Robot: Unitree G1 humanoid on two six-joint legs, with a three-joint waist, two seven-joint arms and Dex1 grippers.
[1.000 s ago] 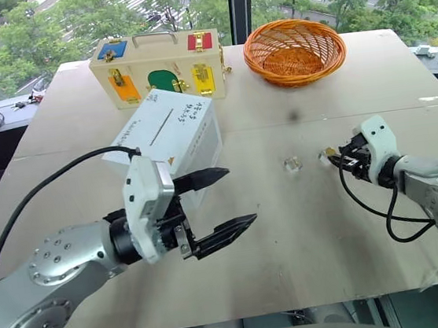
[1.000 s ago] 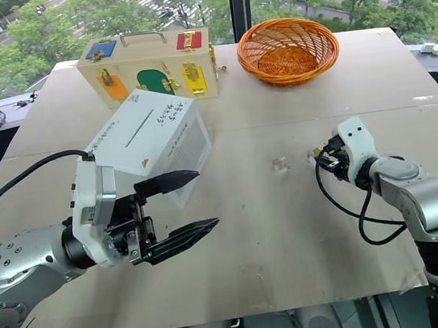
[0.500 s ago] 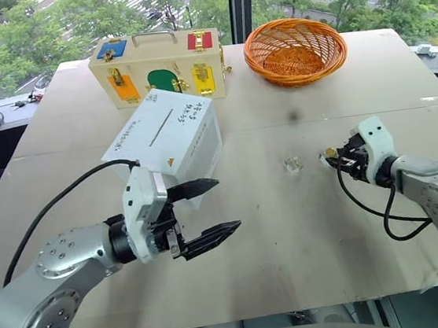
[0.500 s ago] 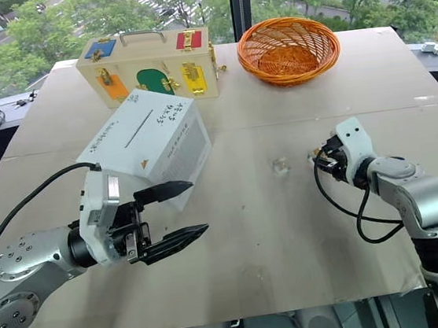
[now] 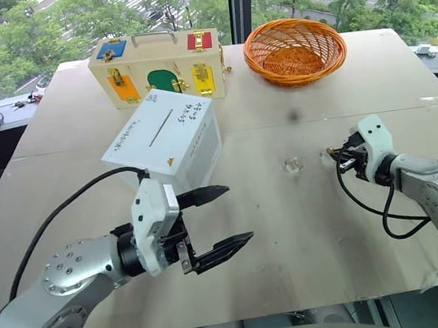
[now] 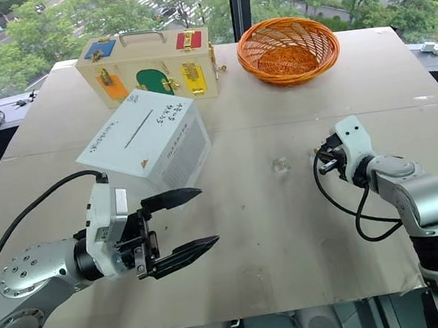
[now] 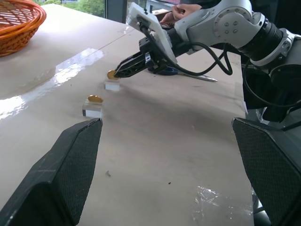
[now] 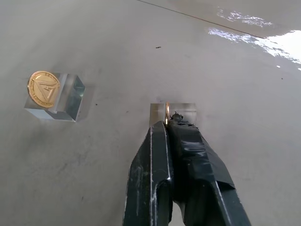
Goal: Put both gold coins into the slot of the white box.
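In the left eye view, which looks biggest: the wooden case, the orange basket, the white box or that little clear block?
1. Wooden case and white box: alike, though the box sits nearer the camera.
2. Orange basket.
3. Clear block, by far the smallest.

Wooden case (image 5: 159,65), orange basket (image 5: 294,49) at table (image 5: 368,84) far edge.

Item count — two gold coins (image 8: 43,89) (image 8: 166,114), two clear holders (image 8: 69,97) (image 8: 160,113), one white box (image 5: 167,138), one wooden case (image 5: 158,66), one wicker basket (image 5: 294,49).
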